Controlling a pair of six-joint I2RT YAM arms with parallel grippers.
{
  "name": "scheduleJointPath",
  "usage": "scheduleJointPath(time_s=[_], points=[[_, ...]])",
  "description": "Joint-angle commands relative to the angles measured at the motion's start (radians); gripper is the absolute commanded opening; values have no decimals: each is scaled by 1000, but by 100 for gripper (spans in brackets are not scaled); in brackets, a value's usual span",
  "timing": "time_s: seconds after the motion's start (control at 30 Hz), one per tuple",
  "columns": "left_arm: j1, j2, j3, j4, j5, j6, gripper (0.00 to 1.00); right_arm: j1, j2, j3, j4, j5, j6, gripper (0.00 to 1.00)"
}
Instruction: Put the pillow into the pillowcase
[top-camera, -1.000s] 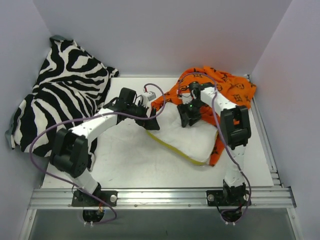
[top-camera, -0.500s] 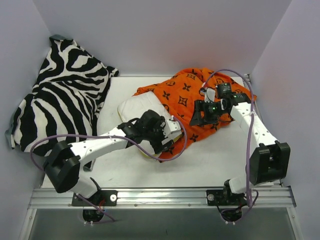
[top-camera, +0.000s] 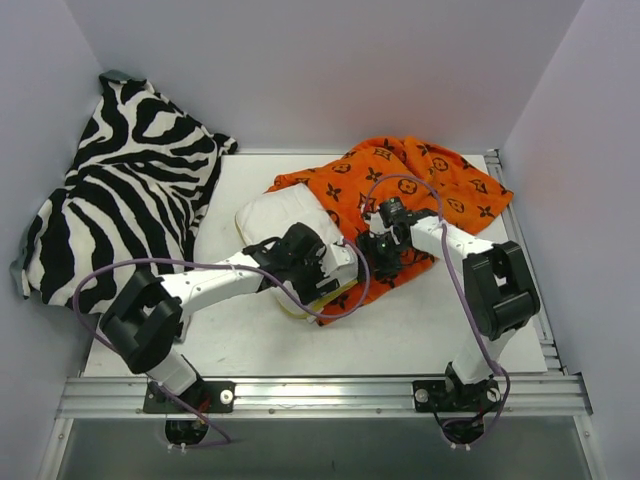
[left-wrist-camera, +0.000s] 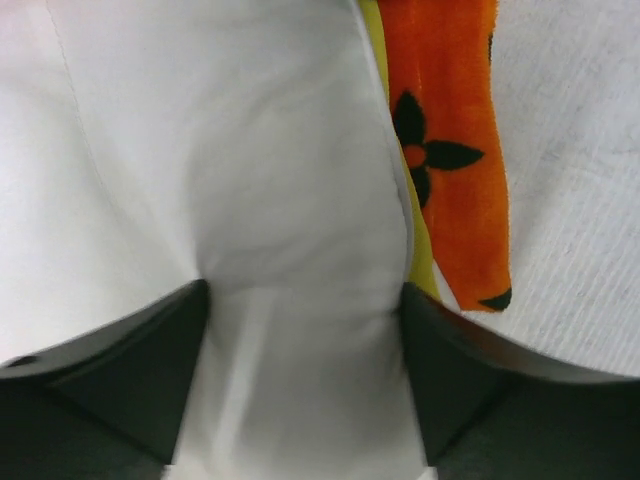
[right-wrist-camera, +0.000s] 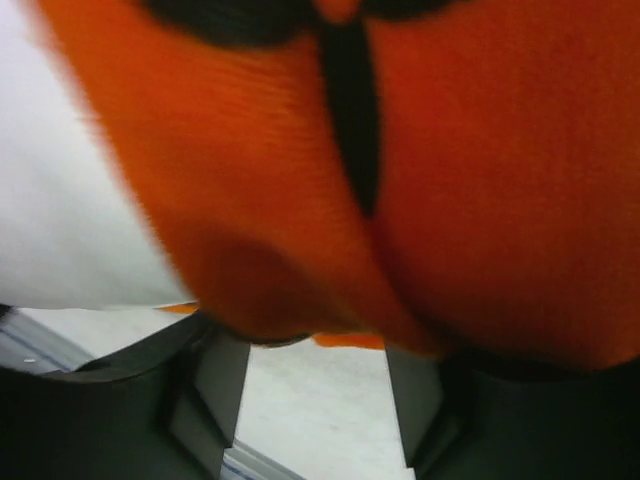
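Observation:
The white pillow lies mid-table, its right part under the orange pillowcase printed with dark flowers. My left gripper sits at the pillow's near right end. In the left wrist view its jaws stand wide and press into the white pillow, which fills the gap between them; yellow piping and an orange pillowcase flap lie just to the right. My right gripper is at the pillowcase's near edge. Its jaws stand apart with bare table between them, and the orange pillowcase bulges over the fingertips.
A black-and-white zebra-striped cloth is heaped against the left wall. Pale walls close the table on three sides. A metal rail with both arm bases runs along the near edge.
The pillowcase came to lie over the pillow's right part. My left gripper moved to the pillow's near end. My right gripper swung out right, then came in to the case's near edge.

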Motion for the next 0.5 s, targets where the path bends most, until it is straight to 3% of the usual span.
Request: scheduleJointPath(time_s=[0.0, 0.03, 0.07, 0.2, 0.27, 0.47], points=[[27, 77, -7, -10, 88, -38, 72, -5, -12, -39, 76, 104, 12, 47], [36, 119, 5, -16, 89, -70, 60, -3, -14, -37, 80, 97, 12, 31], [47, 138, 47, -22, 94, -91, 44, -5, -17, -33, 78, 76, 9, 23], [124, 219, 194, -56, 234, -229, 0, 4, -93, -8, 72, -118, -15, 8], [174, 230, 242, -19, 313, -362, 0, 16, -124, 7, 63, -225, -47, 0], [283, 229, 406, 189, 486, -855, 0, 15, -319, -12, 14, -542, -44, 0]])
